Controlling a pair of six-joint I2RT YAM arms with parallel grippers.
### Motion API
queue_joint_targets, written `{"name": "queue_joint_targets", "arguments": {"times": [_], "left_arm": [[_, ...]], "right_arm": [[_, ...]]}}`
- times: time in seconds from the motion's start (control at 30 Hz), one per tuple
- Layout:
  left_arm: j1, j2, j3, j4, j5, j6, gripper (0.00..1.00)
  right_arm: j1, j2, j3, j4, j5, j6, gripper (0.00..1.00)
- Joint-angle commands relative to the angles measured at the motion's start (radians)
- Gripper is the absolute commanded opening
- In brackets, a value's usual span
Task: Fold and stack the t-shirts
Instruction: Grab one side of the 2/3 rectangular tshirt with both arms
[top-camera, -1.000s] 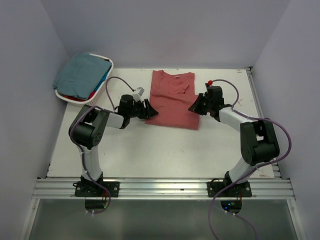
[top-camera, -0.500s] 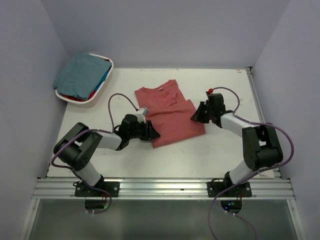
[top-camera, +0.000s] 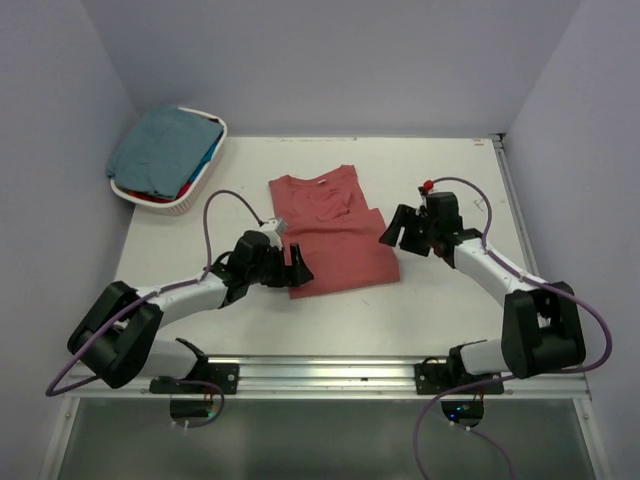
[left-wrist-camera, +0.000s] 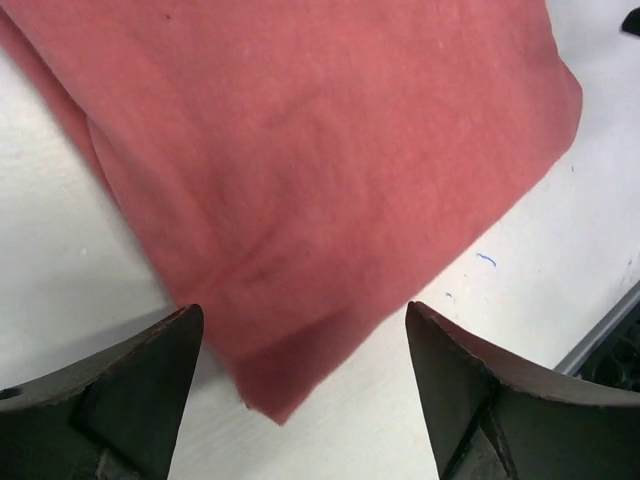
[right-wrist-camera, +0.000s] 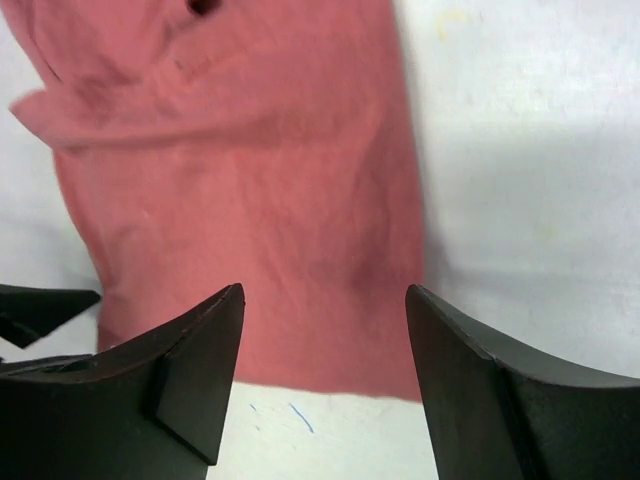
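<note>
Nothing legible in any of my views. The brick-red t-shirt (left-wrist-camera: 330, 170) shows me plain cloth only. Small blue pen marks (left-wrist-camera: 485, 260) sit on the white table (left-wrist-camera: 600, 200) just beside the shirt's folded corner (a short stroke and a dot, not letters or digits). My right wrist view shows the same sort of blue ticks below the shirt's edge, and they are equally unreadable.
</note>
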Motion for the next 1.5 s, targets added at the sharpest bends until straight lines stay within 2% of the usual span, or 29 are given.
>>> {"name": "queue_joint_targets", "arguments": {"times": [0.0, 0.17, 0.27, 0.6, 0.77, 0.93, 1.03, 1.23, 1.3, 1.47], "left_arm": [[-0.043, -0.091, -0.018, -0.1, -0.027, -0.044, 0.87], [-0.064, -0.16, -0.055, -0.162, -0.042, -0.073, 0.88], [-0.069, -0.173, -0.084, -0.157, -0.03, -0.087, 0.88], [-0.086, -0.021, -0.179, -0.023, -0.127, -0.119, 0.89], [-0.089, 0.043, -0.173, 0.005, -0.161, -0.145, 0.89], [-0.093, 0.021, -0.144, -0.091, -0.194, -0.159, 0.89], [-0.095, 0.007, -0.147, -0.108, -0.199, -0.156, 0.89], [-0.1, 0.043, -0.113, -0.166, -0.197, -0.157, 0.85], [-0.109, 0.028, -0.097, -0.261, -0.225, -0.165, 0.85], [-0.119, -0.056, -0.084, -0.373, -0.282, -0.199, 0.86]], "right_arm": [[0.002, -0.063, -0.073, -0.073, -0.029, -0.028, 0.68], [0.003, -0.072, -0.192, -0.018, -0.151, 0.016, 0.63], [0.005, -0.086, -0.24, 0.005, -0.161, 0.015, 0.61], [0.005, -0.042, -0.277, 0.069, -0.132, -0.005, 0.56], [0.005, -0.031, -0.254, 0.051, -0.098, -0.011, 0.56], [0.005, -0.149, -0.225, -0.105, 0.086, -0.042, 0.57], [0.005, -0.184, -0.219, -0.11, 0.128, -0.05, 0.57], [0.003, -0.098, -0.22, -0.028, 0.085, -0.021, 0.54], [0.005, -0.077, -0.223, -0.007, 0.068, -0.017, 0.54], [0.005, -0.042, -0.233, 0.028, 0.042, -0.014, 0.54]]}}
